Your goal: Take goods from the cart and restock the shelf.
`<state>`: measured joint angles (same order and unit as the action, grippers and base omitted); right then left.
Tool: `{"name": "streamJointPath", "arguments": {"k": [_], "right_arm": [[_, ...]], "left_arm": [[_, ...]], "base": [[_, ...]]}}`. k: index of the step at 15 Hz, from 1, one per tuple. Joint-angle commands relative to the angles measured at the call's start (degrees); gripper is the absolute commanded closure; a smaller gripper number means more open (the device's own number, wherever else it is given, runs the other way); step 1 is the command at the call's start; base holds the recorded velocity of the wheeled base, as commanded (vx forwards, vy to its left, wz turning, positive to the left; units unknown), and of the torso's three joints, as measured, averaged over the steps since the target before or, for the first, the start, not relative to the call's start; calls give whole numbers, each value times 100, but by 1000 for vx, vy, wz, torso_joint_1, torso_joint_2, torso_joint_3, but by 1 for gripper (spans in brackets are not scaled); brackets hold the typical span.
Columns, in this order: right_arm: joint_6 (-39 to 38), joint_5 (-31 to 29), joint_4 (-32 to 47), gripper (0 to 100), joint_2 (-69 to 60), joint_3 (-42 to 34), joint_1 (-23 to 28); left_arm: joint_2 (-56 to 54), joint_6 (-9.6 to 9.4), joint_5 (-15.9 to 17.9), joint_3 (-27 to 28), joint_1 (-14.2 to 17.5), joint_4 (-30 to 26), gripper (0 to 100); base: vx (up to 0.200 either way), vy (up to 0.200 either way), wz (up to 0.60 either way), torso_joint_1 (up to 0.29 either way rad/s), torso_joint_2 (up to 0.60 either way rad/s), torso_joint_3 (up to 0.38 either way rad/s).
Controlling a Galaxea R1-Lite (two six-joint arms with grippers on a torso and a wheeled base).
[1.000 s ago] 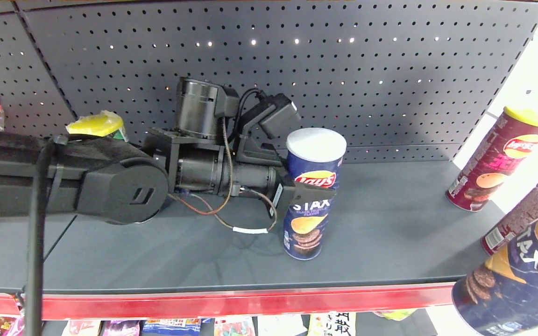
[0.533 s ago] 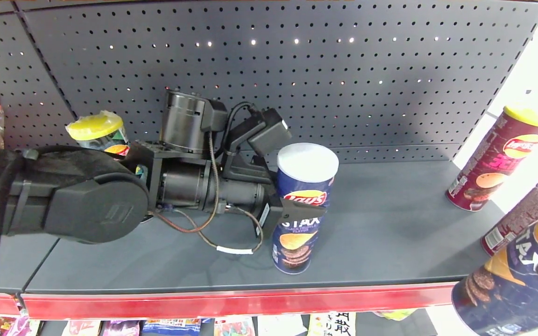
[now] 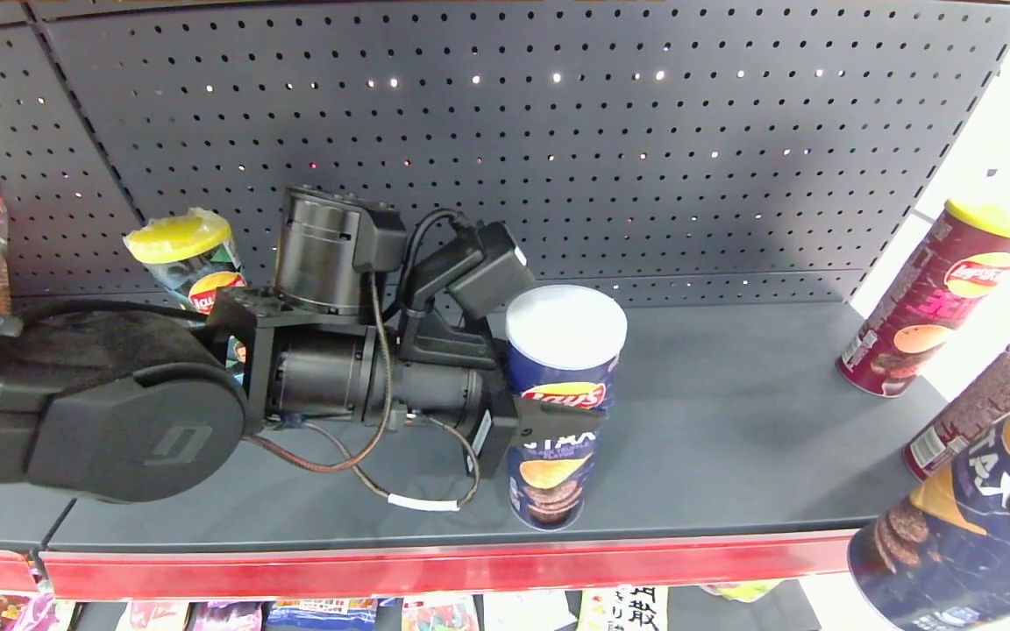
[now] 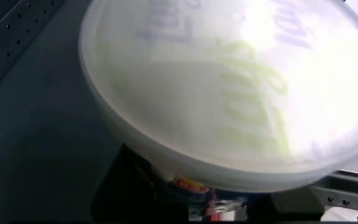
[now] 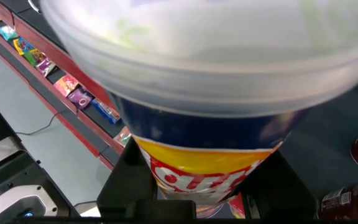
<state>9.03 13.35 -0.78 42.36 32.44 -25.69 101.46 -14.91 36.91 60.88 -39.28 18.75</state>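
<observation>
— So, where did things stand on the shelf?

— Its grey deck ran wide beneath the pegboard, with the left arm lying across it from the left side. Over the last second that arm had drawn leftward and towards the front, carrying the blue can along.

— Was the can let go?

— No. The left claw was clamped round its middle. The can was upright, white lid on top, its base close to the red front lip. Whether the base touched the deck, I could not tell.

— And what did that shift mean for the restocking?

— I judged that a front-row spot was being settled, with the release not yet made. As the arm pulled back, the yellow-lidded can by the back left had come into fuller view, apart from the arm's load.

— The other arm?

— The right claw was shut tight on a second blue can, held low past the shelf's right front corner, likely next in line. A maroon can stood near the right end.
</observation>
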Motion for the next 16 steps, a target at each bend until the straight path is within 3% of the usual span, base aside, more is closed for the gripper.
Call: {"name": "streamJointPath", "arguments": {"k": [1,9,10,16], "right_arm": [[2,1,-1,100,9,-10,-7],[2,1,-1,100,88,70,-7],[2,1,-1,100,97,70,-7],[20,54,-45,100,1028,781,-51]], "left_arm": [[-21,6,0,-50,-10,-3,100],[-135,-3,-44,-366,-54,32,100],[-144,-3,-44,-375,-54,41,0],[-663,67,-123,-1087,105,103,0]], "base": [[0,0,0,0,0,0],[0,0,0,0,0,0],[0,0,0,0,0,0],[0,0,0,0,0,0]]}}
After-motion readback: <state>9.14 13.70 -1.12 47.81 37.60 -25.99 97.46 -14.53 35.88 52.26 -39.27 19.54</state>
